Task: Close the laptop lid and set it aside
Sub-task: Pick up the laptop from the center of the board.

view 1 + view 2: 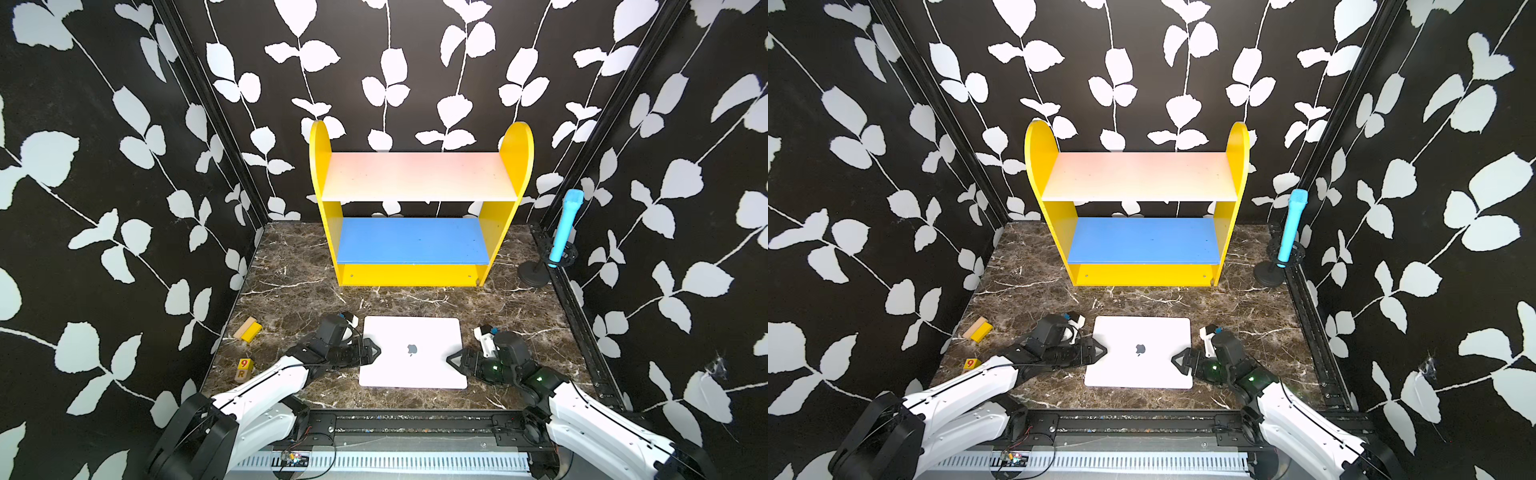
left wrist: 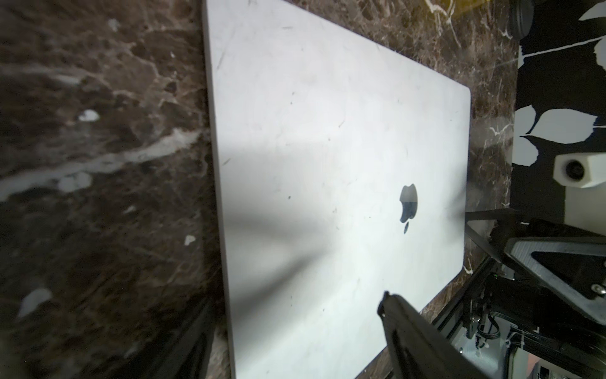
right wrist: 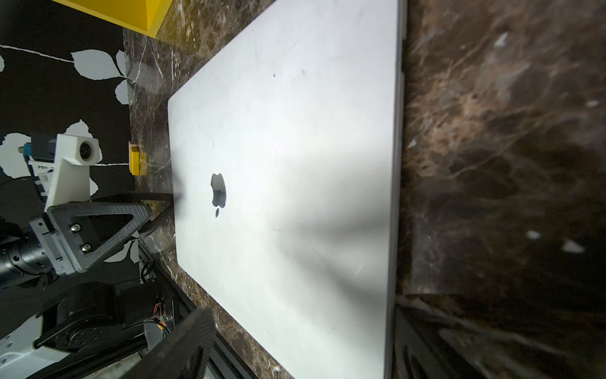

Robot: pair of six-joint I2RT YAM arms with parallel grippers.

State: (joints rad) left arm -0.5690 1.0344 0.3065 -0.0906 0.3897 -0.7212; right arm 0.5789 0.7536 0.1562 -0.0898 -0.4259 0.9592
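The laptop (image 1: 415, 370) (image 1: 1133, 374) lies flat on the marble table near the front edge. Its lid (image 1: 409, 330) (image 2: 328, 131) (image 3: 295, 131) is down, silver-white with a dark apple logo. My left gripper (image 1: 372, 352) (image 1: 1100, 351) (image 2: 295, 328) is at the laptop's left edge, turned on its side. One of its fingers (image 2: 410, 328) hangs above the lid and the other is low beside the edge, so it is open. My right gripper (image 1: 453, 360) (image 1: 1177, 359) (image 3: 305, 328) straddles the right edge the same way, also open.
A yellow shelf (image 1: 415, 275) with a pale pink top board and a blue lower board stands at the back. A blue microphone (image 1: 563, 228) on a black stand is at the back right. Wooden blocks (image 1: 248, 329) and a numbered block (image 1: 243, 368) lie to the left.
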